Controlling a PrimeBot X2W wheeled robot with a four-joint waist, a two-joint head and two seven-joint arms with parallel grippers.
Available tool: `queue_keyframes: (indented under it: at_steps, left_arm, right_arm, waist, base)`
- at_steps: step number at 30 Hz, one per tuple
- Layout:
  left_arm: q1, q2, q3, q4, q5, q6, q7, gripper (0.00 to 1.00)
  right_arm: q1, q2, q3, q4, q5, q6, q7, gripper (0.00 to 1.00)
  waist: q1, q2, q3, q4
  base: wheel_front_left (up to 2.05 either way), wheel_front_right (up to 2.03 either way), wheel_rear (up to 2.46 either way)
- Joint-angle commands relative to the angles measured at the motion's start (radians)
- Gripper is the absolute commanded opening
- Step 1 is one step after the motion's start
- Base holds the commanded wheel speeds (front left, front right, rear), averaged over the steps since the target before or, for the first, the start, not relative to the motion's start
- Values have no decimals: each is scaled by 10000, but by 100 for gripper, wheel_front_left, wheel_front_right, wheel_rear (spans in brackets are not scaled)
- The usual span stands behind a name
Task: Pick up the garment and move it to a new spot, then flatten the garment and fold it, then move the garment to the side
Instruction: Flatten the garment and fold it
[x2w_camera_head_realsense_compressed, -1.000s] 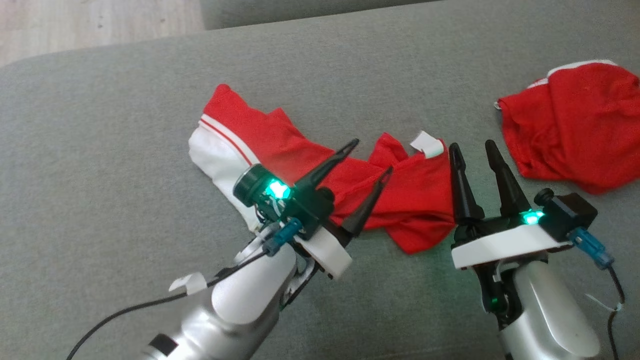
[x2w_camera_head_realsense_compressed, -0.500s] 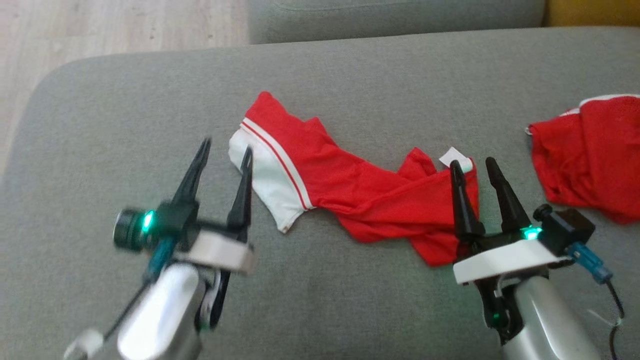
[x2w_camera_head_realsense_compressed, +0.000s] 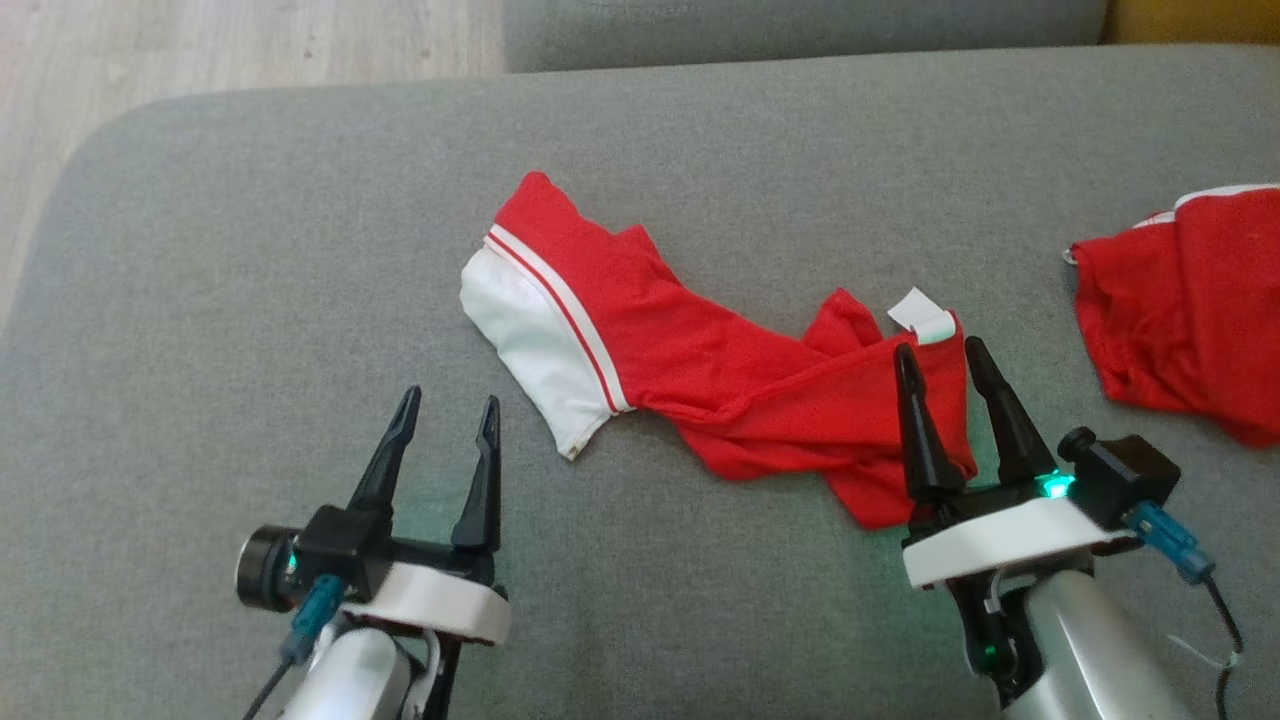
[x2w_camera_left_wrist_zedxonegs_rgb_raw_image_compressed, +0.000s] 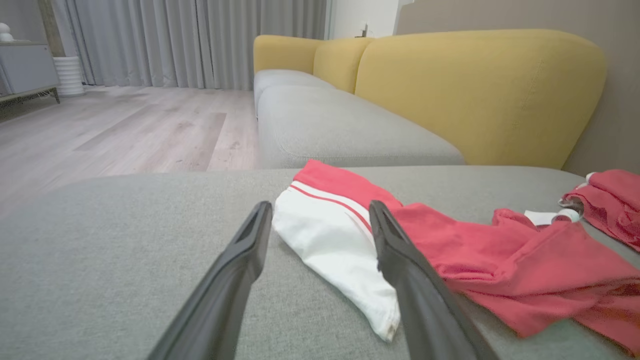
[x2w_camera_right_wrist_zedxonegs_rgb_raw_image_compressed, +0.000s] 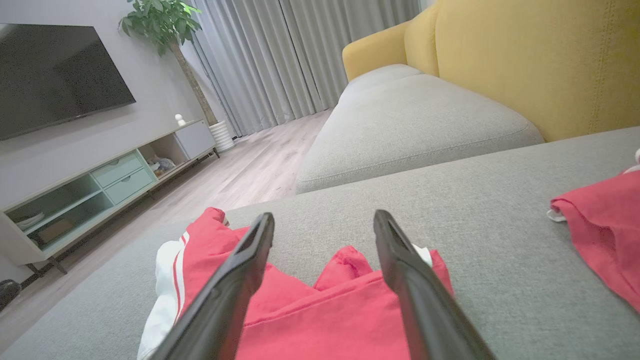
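Fingers (x2w_camera_head_realsense_compressed: 388, 455) of left gripper (x2w_camera_head_realsense_compressed: 450, 398) & right gripper (x2w_camera_head_realsense_compressed: 938, 346) spread, empty. Mid-frame lies crumpled red mesh garment w/ white band (x2w_camera_head_realsense_compressed: 720, 390) on grey sofa cushion (x2w_camera_head_realsense_compressed: 250, 250). You want opposite ends pinched, then pulled taut.

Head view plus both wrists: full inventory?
garment: 1, red with white band, crumpled mid-cushion
second garment: 1, red, cushion's right edge
cushion: 1, grey, under both garments
sofa: 1, yellow back, grey seat, behind cushion
floor: 1, pale wood, beside sofa
curtains: 1 run, grey, far wall
TV: 1, black, wall
cabinet: 1, pale, under TV
plant: 1, green, by curtains
left gripper: 1, dark, open, near garment's white end
right gripper: 1, dark, open, over garment's right end
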Motion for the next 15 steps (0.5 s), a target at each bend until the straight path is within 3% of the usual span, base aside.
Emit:
queue_keyframes:
  at_steps: [1,15]
  left_arm:
    - [-709,121,394,179,82,-89,-94,100]
    - [-2380,-334,-120,2873,-226,-1008,782,100]
  right_arm:
    - [-290,11,261,-381,-58,-7,-109,100]
    - [-543,11,303,-471,-54,-7,-109,100]
  waist:
    - [1,0,155,-103]
    - [1,0,967,-719]
  base:
    - [0,0,0]
    - [0,0,0]
